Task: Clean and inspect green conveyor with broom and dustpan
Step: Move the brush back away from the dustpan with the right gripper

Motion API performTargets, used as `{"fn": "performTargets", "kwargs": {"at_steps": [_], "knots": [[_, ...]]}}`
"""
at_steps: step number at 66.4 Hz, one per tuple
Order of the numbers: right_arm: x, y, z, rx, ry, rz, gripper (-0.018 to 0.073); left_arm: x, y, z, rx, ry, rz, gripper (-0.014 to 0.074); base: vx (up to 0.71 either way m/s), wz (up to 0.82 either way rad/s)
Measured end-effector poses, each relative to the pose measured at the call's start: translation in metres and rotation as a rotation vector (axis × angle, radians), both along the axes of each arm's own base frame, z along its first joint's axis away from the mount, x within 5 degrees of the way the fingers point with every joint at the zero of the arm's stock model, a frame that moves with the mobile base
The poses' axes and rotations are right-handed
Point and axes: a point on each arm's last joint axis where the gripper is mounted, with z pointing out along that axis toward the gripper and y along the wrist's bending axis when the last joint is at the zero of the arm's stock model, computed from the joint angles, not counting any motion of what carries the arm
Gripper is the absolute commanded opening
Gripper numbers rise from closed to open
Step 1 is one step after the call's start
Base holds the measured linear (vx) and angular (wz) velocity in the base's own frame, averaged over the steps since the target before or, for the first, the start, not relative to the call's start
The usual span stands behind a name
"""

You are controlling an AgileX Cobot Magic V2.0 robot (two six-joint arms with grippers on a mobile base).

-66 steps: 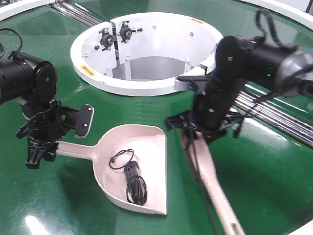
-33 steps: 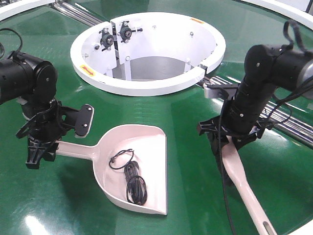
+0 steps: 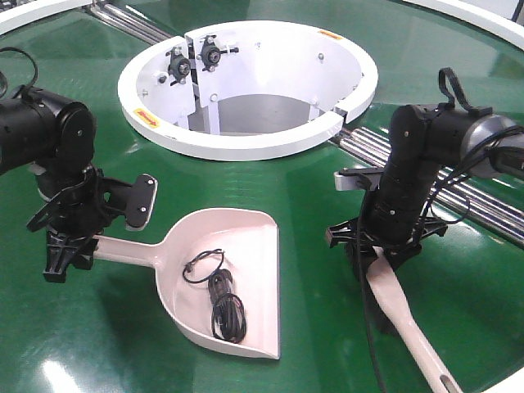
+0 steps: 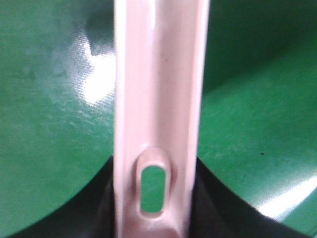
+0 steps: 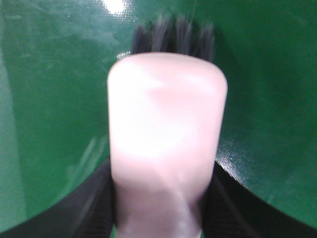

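Note:
The pink-beige dustpan (image 3: 246,246) lies on the green conveyor (image 3: 327,188), mouth to the right, with a coiled black cable (image 3: 223,301) inside. My left gripper (image 3: 67,250) is shut on the end of its handle; the left wrist view shows the handle (image 4: 158,74) and its slot hole between the dark jaws of the left gripper (image 4: 153,218). My right gripper (image 3: 381,252) is shut on the broom (image 3: 408,323), whose handle trails toward the lower right. In the right wrist view the right gripper (image 5: 158,213) clamps the broom's back (image 5: 166,124), and the dark bristles (image 5: 173,34) point at the belt.
A white ring housing (image 3: 246,146) with an open centre stands behind the dustpan. Shiny metal roller rails (image 3: 483,201) cross the belt behind the right arm, and more run at the top left (image 3: 135,20).
The right arm carried the broom to the right, away from the dustpan's mouth, then settled slightly lower and back left. The left arm and dustpan have not moved.

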Motion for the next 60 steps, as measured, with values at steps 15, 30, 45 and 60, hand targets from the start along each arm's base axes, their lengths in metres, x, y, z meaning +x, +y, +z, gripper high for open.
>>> {"fn": "performTargets", "kwargs": {"at_steps": [15, 30, 45, 60], "knots": [[0.0001, 0.0001, -0.0015, -0.001, 0.006, 0.0, -0.0002, 0.0, 0.0, 0.0, 0.0, 0.0, 0.0, -0.0022, 0.0, 0.0], [0.0001, 0.0001, -0.0015, -0.001, 0.006, 0.0, 0.0009, 0.0, 0.0, 0.0, 0.0, 0.0, 0.0, -0.0022, 0.0, 0.0], [0.0002, 0.0004, -0.0024, 0.001, 0.011, -0.001, 0.0106, 0.0, 0.0, 0.0, 0.0, 0.0, 0.0, -0.0022, 0.0, 0.0], [0.0002, 0.0004, -0.0024, 0.001, 0.011, -0.002, 0.0347, 0.0, 0.0, 0.0, 0.0, 0.0, 0.0, -0.0022, 0.0, 0.0]]}}
